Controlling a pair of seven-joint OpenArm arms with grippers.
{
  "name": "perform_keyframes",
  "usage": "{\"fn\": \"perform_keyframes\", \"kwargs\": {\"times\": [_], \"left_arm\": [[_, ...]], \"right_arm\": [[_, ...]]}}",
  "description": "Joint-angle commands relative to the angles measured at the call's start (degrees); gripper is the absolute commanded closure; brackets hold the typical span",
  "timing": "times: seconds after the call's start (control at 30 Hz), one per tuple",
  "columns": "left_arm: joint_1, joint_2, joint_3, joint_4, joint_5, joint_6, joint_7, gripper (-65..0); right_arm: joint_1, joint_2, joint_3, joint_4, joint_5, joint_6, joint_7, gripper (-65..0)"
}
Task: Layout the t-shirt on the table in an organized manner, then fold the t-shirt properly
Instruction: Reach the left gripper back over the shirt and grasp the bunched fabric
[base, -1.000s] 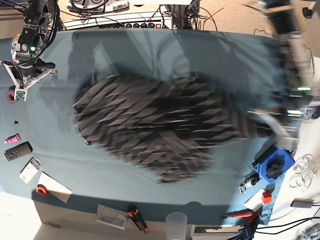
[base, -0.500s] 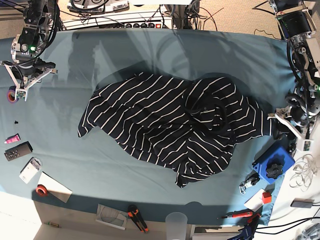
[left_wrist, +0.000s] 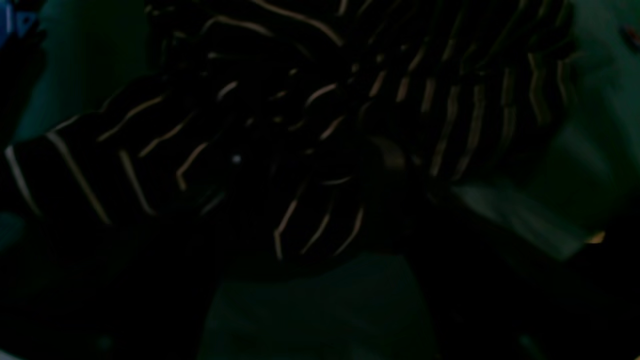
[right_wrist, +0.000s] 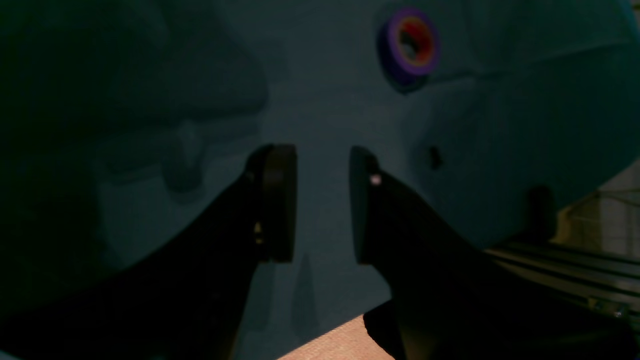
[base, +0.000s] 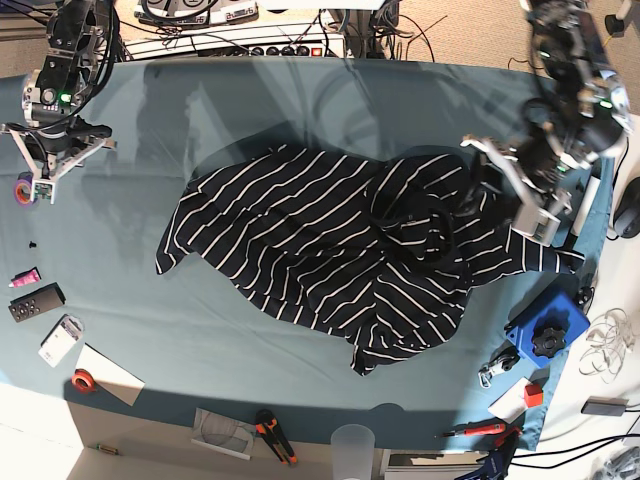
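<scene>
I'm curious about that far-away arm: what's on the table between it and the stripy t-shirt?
Only bare table lies between the right gripper and the t-shirt, seen in the base view.

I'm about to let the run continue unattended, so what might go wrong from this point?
1. The t-shirt lies bunched with a rolled hump near its middle; the open left claw above its edge may pinch several layers at once.
2. Loose tools sit near the shirt's hem, like the blue block; a dragged hem could catch them.
3. The right claw hangs open far away, near the purple tape roll.

t-shirt (base: 330, 260): 1 | table (base: 300, 110): 1 | tape rolls (base: 22, 190): 2
</scene>
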Motion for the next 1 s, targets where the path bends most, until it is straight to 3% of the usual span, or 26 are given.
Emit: {"fn": "perform_keyframes", "kwargs": {"times": [0.0, 0.1, 0.27, 0.47, 0.67, 0.8, 0.97], "left_arm": [[-0.44, 0.42, 0.85, 0.76, 1.57, -0.09, -2.78, -30.0], [-0.44, 1.86, 6.01, 0.66, 12.48, -0.11, -7.74, -30.1], [-0.46, 0.44, 20.35, 0.26, 32.09, 0.13, -14.4, -30.0], [-0.46, -3.45, 32.65, 0.26, 52.33, 9.94, -19.89, -30.1], [-0.57, -5.14, 36.44, -3.93, 57.64, 10.49, -22.97, -30.1], [-1.62, -5.16, 36.44, -7.28, 58.6, 17.07, -23.1, -30.1], [-5.03, -5.16, 36.44, -8.44, 58.62, 16.92, -23.04, -28.7]], "right_arm": [[0.26, 0.96, 0.33, 0.92, -0.81, 0.02, 1.31, -18.3], [0.26, 0.96, 0.33, 0.92, -0.81, 0.35, 1.16, -18.3], [0.26, 0.96, 0.33, 0.92, -0.81, 0.35, 1.18, -18.3], [0.26, 0.96, 0.33, 0.92, -0.83, 0.35, 1.03, -18.3], [0.26, 0.98, 0.33, 0.92, -0.85, 0.35, 0.96, -18.3], [0.26, 0.98, 0.33, 0.92, -0.85, 0.35, 0.94, -18.3], [0.26, 0.98, 0.33, 0.92, -0.85, 0.35, 0.79, -18.3]]}}
